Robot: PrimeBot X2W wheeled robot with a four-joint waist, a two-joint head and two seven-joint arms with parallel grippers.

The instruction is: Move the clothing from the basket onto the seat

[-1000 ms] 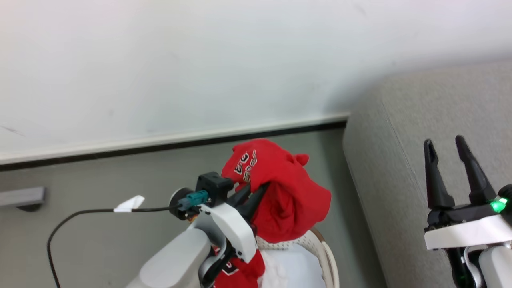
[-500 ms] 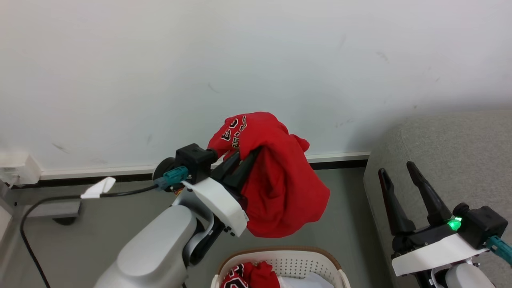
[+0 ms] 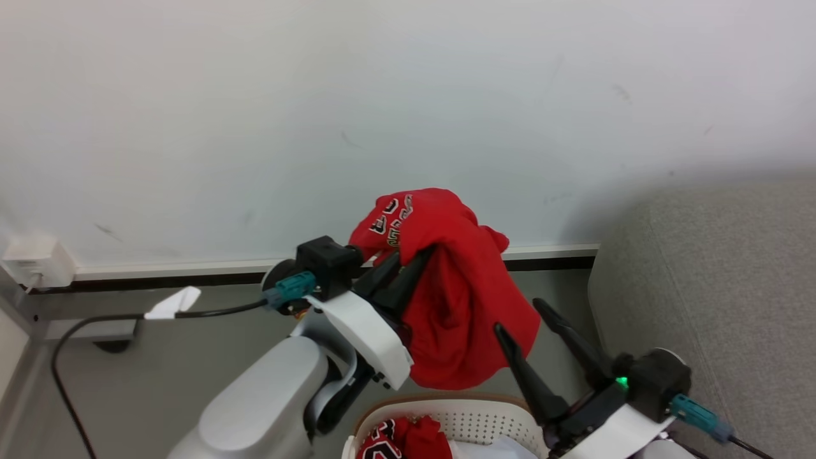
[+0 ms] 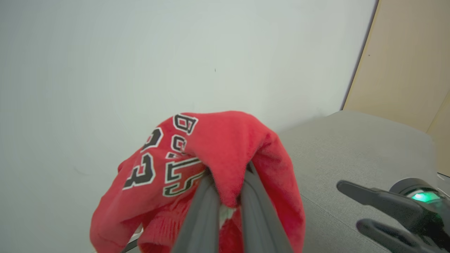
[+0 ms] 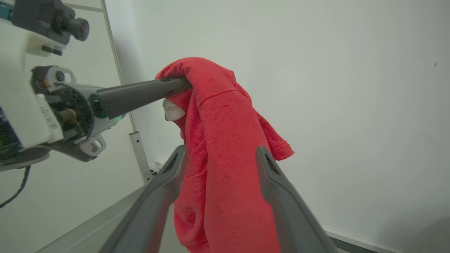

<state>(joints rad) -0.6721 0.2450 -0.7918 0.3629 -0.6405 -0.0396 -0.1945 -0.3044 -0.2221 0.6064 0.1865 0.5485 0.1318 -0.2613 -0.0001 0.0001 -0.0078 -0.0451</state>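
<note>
My left gripper (image 3: 411,258) is shut on a bright red jersey (image 3: 459,299) with white and black lettering, held up above the basket (image 3: 446,403). In the left wrist view the jersey (image 4: 211,140) drapes over both fingers. My right gripper (image 3: 517,315) stands open just beside the jersey's lower right hem; I cannot tell whether it touches. In the right wrist view the cloth (image 5: 218,123) hangs between that gripper's spread fingers (image 5: 168,175). A second red garment (image 3: 395,441) lies in the basket next to a pale sheet (image 3: 491,450). The grey seat (image 3: 714,287) is at the right.
A white wall with a dark baseboard (image 3: 191,277) stands close behind. A black cable with a white tag (image 3: 171,303) hangs from my left gripper's camera over the grey floor at the left, with a wall socket (image 3: 32,261) behind. A beige panel (image 4: 404,63) stands behind the seat.
The camera has tilted up. The left gripper lifted the jersey clear of the basket. The right gripper swung left from beside the seat to the jersey's hem.
</note>
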